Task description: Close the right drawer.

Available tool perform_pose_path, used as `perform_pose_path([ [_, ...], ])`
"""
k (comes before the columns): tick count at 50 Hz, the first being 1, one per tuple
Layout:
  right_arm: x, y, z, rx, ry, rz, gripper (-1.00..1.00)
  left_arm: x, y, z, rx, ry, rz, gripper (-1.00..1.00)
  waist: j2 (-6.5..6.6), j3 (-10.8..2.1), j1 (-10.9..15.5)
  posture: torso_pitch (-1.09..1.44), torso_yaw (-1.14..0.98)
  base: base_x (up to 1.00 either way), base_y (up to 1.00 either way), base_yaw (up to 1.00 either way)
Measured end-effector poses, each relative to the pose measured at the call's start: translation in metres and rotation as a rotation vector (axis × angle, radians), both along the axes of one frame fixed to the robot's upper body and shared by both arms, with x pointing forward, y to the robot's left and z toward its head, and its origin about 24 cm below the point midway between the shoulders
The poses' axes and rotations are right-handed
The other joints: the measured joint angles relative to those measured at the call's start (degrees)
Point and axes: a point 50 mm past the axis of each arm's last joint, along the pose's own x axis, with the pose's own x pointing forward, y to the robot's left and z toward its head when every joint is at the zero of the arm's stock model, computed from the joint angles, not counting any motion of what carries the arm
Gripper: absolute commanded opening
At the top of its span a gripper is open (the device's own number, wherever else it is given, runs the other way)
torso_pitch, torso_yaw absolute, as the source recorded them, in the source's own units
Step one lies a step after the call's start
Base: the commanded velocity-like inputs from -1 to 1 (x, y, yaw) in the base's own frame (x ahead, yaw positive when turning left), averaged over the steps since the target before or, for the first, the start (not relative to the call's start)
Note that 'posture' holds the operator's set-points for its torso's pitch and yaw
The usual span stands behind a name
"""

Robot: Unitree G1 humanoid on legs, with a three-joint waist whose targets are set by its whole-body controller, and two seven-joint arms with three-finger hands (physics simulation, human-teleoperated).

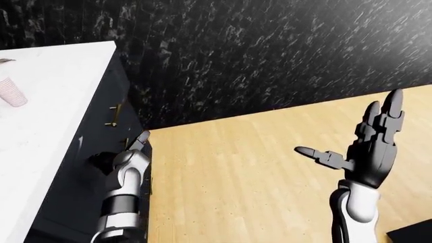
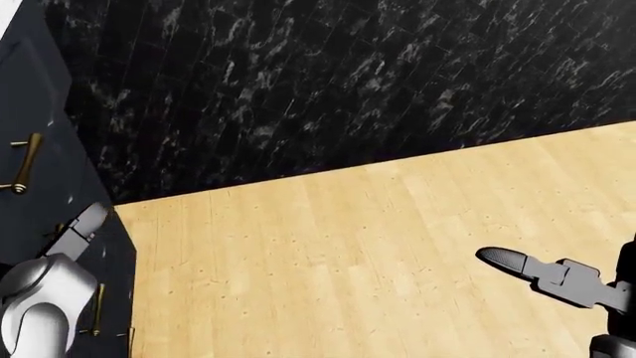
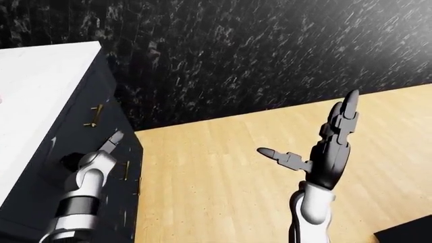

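Left robot hand (image 1: 140, 141) reaches forward, fingers hard to read; right robot hand (image 1: 368, 144) is raised, fingers spread.
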Motion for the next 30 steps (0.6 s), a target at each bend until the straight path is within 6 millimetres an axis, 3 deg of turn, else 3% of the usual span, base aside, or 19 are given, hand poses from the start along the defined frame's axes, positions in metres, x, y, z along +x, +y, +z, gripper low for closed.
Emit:
perform_pose_path([
  [30, 0.002, 0.001, -0.002, -0.001, 0.009, 0.003, 1.00, -0.006, 0.038, 0.004, -0.038, 0.001, 0.126, 1.00, 0.38, -0.08, -0.3, 0.00, 0.00, 0.00, 0.00, 0.00],
])
